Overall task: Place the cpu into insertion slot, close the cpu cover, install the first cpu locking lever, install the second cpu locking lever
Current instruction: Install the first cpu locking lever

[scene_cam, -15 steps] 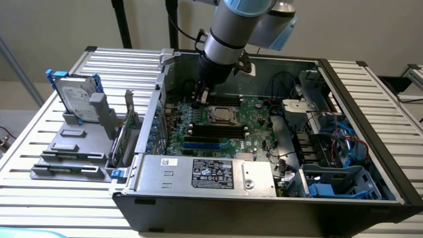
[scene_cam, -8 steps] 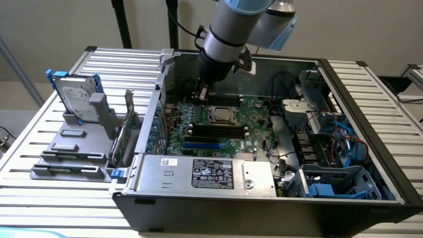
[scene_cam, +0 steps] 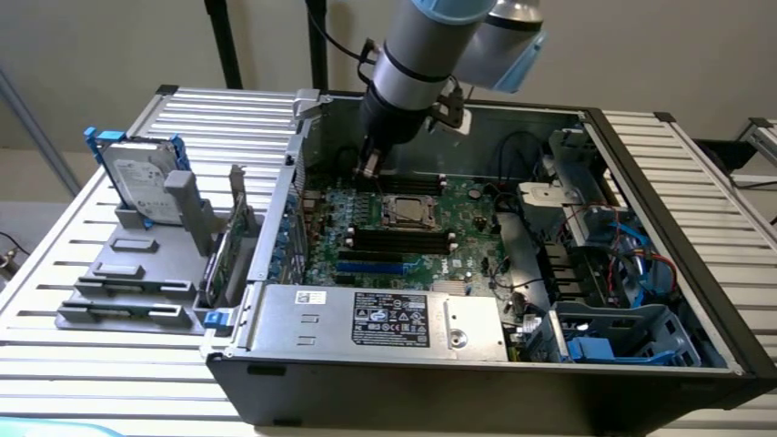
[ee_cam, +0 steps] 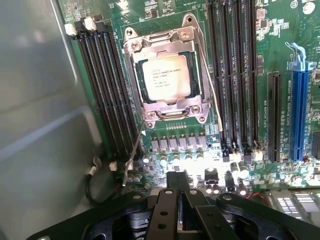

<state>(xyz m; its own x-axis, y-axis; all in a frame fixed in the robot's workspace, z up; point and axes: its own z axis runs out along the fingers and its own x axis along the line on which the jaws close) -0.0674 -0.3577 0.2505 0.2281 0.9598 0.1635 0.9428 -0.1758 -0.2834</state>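
Note:
The cpu [ee_cam: 165, 76], a silver square chip, lies in the insertion slot, which is hidden beneath it. The cpu cover [ee_cam: 161, 48], a silver frame, lies flat around it. One thin wire lever [ee_cam: 212, 95] runs along one side of the socket. The other lever [ee_cam: 134, 150] angles away from the socket's corner over the board. My gripper [ee_cam: 178, 184] is shut with nothing in it and hovers a short way off the socket, near the capacitors. In the exterior view the gripper [scene_cam: 368, 169] hangs just beyond the socket [scene_cam: 407, 211], towards the exterior view's left.
Black memory slots [ee_cam: 105, 90] flank the socket on both sides. A blue expansion slot [ee_cam: 299, 110] lies further off. The grey case wall [ee_cam: 40, 125] stands close by. A power supply [scene_cam: 377, 319] fills the near end of the case; a hard drive [scene_cam: 140, 182] stands outside.

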